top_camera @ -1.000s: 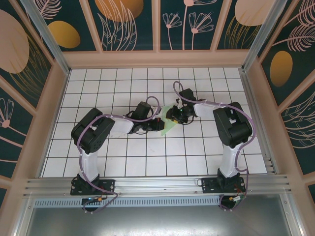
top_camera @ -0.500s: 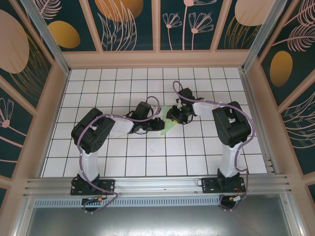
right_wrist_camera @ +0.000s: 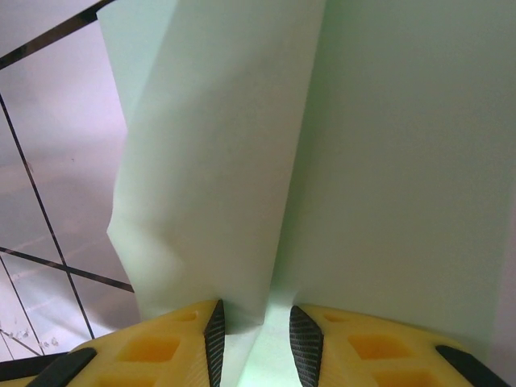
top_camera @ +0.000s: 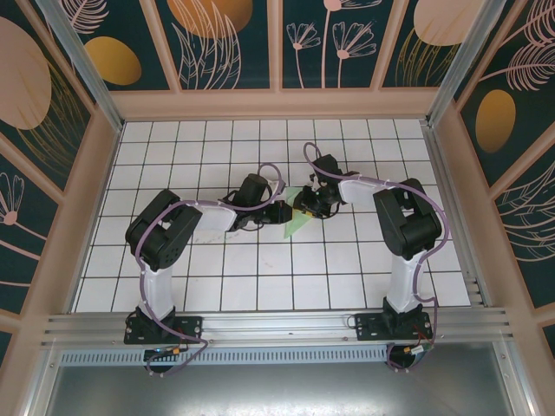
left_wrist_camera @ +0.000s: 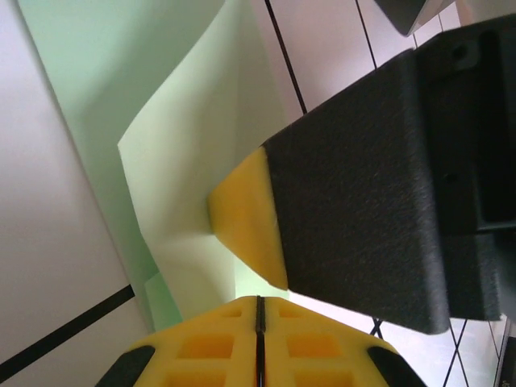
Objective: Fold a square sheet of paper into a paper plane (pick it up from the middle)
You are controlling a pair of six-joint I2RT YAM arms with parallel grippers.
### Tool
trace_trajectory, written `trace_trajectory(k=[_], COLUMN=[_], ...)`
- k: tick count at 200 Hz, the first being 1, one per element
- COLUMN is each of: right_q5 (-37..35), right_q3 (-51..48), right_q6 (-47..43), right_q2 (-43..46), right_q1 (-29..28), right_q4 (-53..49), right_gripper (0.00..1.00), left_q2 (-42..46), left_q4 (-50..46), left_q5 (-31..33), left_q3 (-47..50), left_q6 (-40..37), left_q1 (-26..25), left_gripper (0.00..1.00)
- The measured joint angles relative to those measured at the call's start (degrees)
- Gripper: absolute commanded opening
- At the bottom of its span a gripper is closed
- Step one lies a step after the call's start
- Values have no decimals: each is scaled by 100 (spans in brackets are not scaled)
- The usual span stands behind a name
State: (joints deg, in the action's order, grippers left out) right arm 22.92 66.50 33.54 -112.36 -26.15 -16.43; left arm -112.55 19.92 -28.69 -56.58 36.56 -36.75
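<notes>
Bright even light is falling on the surface (top_camera: 217,286), throwing soft shadows. Wrist views are blurring up close.

White gridded table (top_camera: 217,286); floral teal wall panels (top_camera: 230,43) behind; aluminium rail (top_camera: 277,325) nearest.

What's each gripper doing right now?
Left gripper: shut, pads together beside the green paper; pinch cannot be told.
Right gripper: open, a paper fold between its fingers.
</notes>
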Motion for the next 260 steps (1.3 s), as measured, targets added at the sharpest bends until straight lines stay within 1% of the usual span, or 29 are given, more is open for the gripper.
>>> trace_trajectory(k=[79, 119, 160, 260], right_q5=[-13, -44, -103, -282], right_q3=[35, 66, 122, 240], right_q6=[0, 0, -2, 0], right_q2=[-17, -33, -66, -122], right_q1=[0, -11, -24, -85], right_q4=[-37, -90, -186, -365], right_gripper=[36, 35, 31, 31], left_q2=[-125, -175, -197, -227], left_q4=[-2, -4, -7, -85], left_q5=[4, 9, 7, 70], left_q3=[-2, -4, -13, -35], left_q6=[2, 2, 2, 4], left_q1=[0, 0, 0, 0], left_gripper=[9, 9, 9, 8])
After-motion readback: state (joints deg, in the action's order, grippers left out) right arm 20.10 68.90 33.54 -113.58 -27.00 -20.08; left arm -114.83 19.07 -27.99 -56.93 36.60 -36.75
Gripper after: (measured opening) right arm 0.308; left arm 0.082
